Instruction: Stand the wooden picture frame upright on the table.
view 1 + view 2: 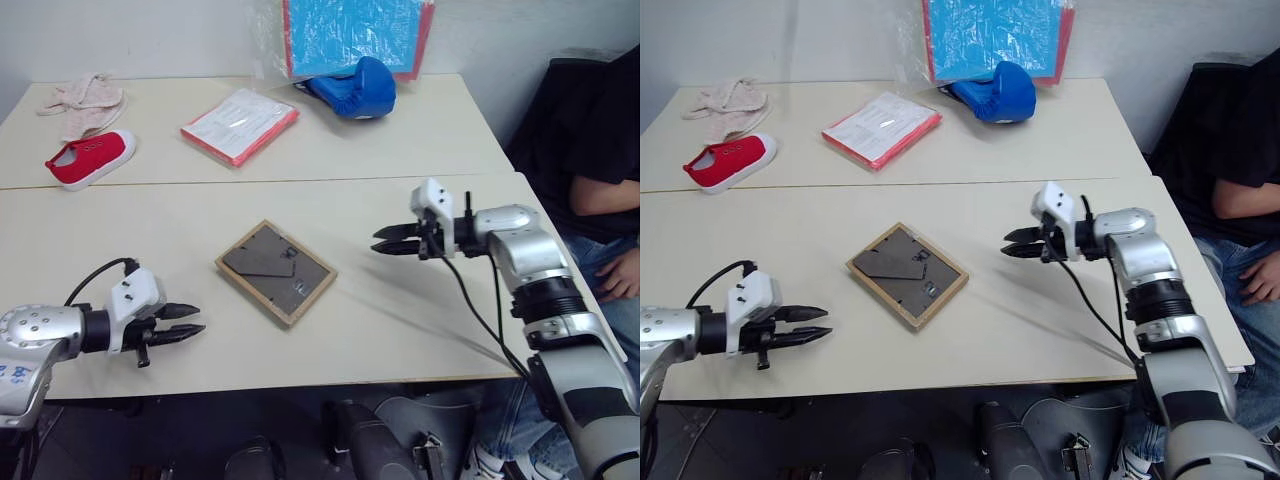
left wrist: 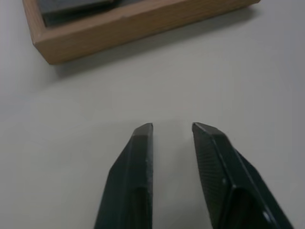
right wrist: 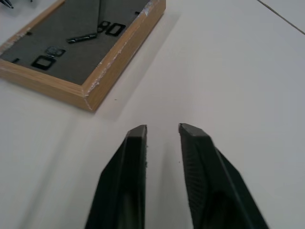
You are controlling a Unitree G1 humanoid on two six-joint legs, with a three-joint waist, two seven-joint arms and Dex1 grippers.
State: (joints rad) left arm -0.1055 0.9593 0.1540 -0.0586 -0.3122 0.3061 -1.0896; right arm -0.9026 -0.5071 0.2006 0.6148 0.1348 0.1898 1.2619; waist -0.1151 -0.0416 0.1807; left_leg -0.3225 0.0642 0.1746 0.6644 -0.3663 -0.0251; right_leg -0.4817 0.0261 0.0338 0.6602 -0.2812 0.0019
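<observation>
Small rectangular light-wood picture frame (image 1: 275, 272) lies face down, grey-brown back up, mid cream table (image 1: 400, 330). Left gripper (image 1: 187, 323) at its 8 o'clock, right gripper (image 1: 385, 240) at 2 o'clock; both fingers nearly closed, empty.

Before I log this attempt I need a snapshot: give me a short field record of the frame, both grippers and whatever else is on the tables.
wooden picture frame: flat, back panel up, on the table
left gripper: nearly closed, empty, short of the frame
right gripper: nearly closed, empty, short of the frame
far table: red shoe, red-edged packet, blue boxing glove, blue board, pink cloth
person: seated beside the table
</observation>
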